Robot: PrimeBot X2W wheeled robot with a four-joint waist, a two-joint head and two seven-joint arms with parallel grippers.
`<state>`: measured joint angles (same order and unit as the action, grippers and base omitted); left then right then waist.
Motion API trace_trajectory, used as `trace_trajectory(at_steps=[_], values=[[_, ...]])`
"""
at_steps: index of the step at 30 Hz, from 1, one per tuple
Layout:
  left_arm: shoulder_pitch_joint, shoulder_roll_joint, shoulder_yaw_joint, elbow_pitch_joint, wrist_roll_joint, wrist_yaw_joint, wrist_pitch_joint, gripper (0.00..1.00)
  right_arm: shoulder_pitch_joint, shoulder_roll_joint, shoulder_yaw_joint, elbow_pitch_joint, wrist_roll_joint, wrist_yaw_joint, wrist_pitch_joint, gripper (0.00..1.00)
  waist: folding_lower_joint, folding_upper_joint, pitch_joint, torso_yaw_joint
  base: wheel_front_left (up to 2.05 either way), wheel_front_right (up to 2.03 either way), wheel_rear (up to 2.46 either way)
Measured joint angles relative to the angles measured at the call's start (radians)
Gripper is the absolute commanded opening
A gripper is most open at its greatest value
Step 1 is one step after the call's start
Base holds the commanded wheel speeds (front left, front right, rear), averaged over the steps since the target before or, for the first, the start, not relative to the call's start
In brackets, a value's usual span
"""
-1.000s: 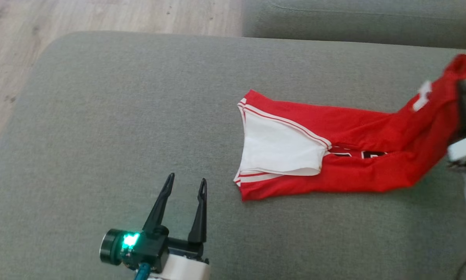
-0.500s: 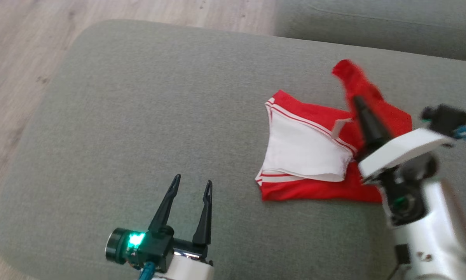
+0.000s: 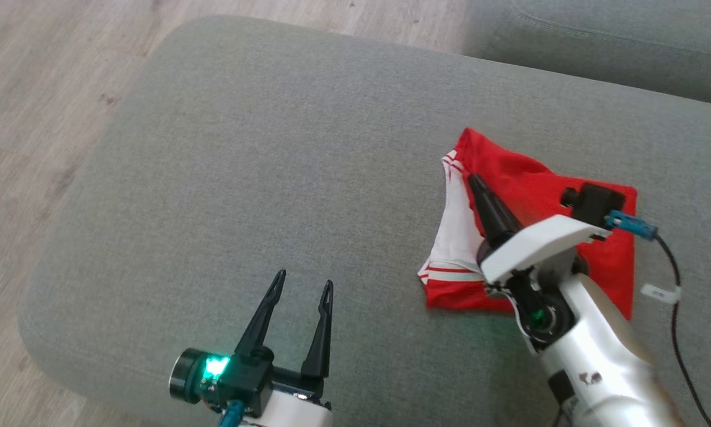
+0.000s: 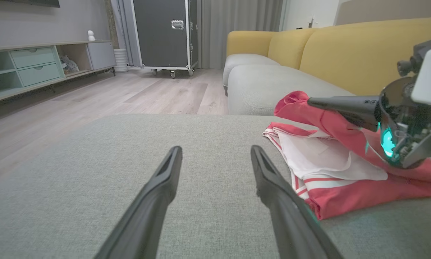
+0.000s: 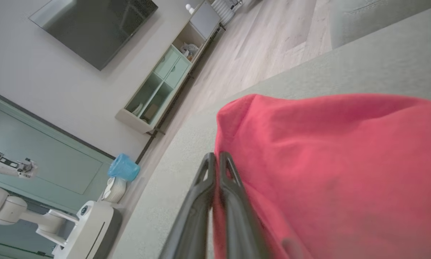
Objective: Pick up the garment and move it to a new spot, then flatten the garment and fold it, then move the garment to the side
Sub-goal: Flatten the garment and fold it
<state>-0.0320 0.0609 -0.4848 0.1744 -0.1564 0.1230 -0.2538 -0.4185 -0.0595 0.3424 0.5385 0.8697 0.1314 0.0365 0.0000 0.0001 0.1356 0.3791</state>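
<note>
The garment (image 3: 545,184), red with a white inner side and striped trim, lies doubled over on the right part of the grey cushion (image 3: 272,148). My right gripper (image 3: 471,178) is shut on a red fold of it and holds that fold raised above the white part, fingers pointing toward the cushion's back left. The left wrist view shows the red cloth (image 4: 344,194) draped over the right gripper (image 4: 310,101). Beside the shut right gripper (image 5: 217,155) in its own wrist view hangs the red fabric (image 5: 326,144). My left gripper (image 3: 305,279) rests open near the cushion's front edge, apart from the garment and empty (image 4: 216,149).
Wooden floor (image 3: 47,89) borders the cushion on the left and back. A second grey seat (image 3: 598,41) sits behind at the right, with yellow back cushions (image 4: 344,54). A dark cable (image 3: 675,279) hangs off my right wrist. The cushion's left half is bare.
My right gripper has carried the garment's raised right end leftward over the rest, so the garment now lies doubled. The head camera has shifted. The left gripper stayed put.
</note>
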Motion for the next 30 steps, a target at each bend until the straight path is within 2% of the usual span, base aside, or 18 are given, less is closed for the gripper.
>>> trace_trajectory(at_steps=[4, 5, 6, 7, 8, 9, 10, 15, 19, 23, 30], values=[[0.0, -0.002, 0.0, 0.001, 0.001, 0.0, 0.0, 1.0, -0.046, -0.001, 0.073, 0.071, 0.055, 0.0, -0.044, 0.0, 0.0, 0.0, 0.0, 0.01, 0.0, 0.0, 0.0], [0.0, -0.002, 0.0, 0.001, 0.001, 0.0, 0.0, 1.0, -0.054, -0.001, 0.091, 0.086, 0.067, 0.0, -0.051, 0.06, 0.0, 0.0, -0.001, 0.012, 0.0, 0.0, 0.0], [0.0, -0.002, 0.0, 0.001, 0.001, 0.0, 0.0, 1.0, -0.062, -0.001, 0.11, 0.101, 0.085, 0.0, -0.056, 0.16, 0.0, 0.0, 0.0, 0.012, 0.0, 0.0, 0.0], [0.0, -0.002, 0.0, 0.001, 0.001, 0.0, 0.0, 1.0, -0.069, -0.001, 0.129, 0.116, 0.101, 0.0, -0.063, 0.33, 0.0, 0.0, 0.0, 0.012, 0.0, 0.0, 0.0], [0.0, -0.003, 0.0, 0.001, 0.001, 0.0, 0.0, 1.0, -0.075, -0.001, 0.147, 0.13, 0.113, 0.0, -0.068, 0.69, 0.0, 0.0, 0.001, 0.011, 0.0, 0.0, 0.0], [0.0, -0.003, 0.001, 0.001, 0.001, 0.0, 0.0, 1.0, -0.081, -0.001, 0.168, 0.143, 0.123, 0.0, -0.073, 0.87, 0.0, 0.0, 0.001, 0.009, 0.0, 0.0, 0.0], [0.0, -0.003, 0.002, 0.001, 0.001, 0.0, 0.0, 1.0, -0.086, -0.001, 0.186, 0.153, 0.133, 0.0, -0.079, 1.0, 0.0, 0.0, 0.0, 0.005, 0.0, 0.0, 0.0], [0.0, -0.003, 0.009, 0.002, 0.001, 0.001, 0.0, 1.0, -0.089, -0.002, 0.274, 0.143, 0.184, 0.0, -0.111, 1.0, 0.0, 0.0, -0.009, -0.029, 0.0, 0.0, 0.0], [0.001, -0.004, 0.035, 0.002, 0.001, 0.002, 0.0, 1.0, -0.086, -0.002, 0.292, 0.082, 0.162, 0.0, -0.16, 1.0, 0.0, 0.0, -0.024, -0.071, 0.0, 0.0, 0.0], [0.013, -0.005, 0.061, -0.001, 0.0, 0.01, 0.0, 1.0, -0.066, -0.021, 0.255, 0.028, 0.02, 0.0, -0.225, 1.0, 0.0, 0.0, -0.047, -0.121, 0.0, 0.0, 0.0], [0.069, -0.004, 0.102, 0.0, -0.021, 0.01, 0.0, 1.0, 0.111, -0.134, 0.109, -0.118, -0.147, 0.0, -0.275, 1.0, -0.0001, 0.0, -0.117, -0.193, 0.0, 0.0, 0.0]])
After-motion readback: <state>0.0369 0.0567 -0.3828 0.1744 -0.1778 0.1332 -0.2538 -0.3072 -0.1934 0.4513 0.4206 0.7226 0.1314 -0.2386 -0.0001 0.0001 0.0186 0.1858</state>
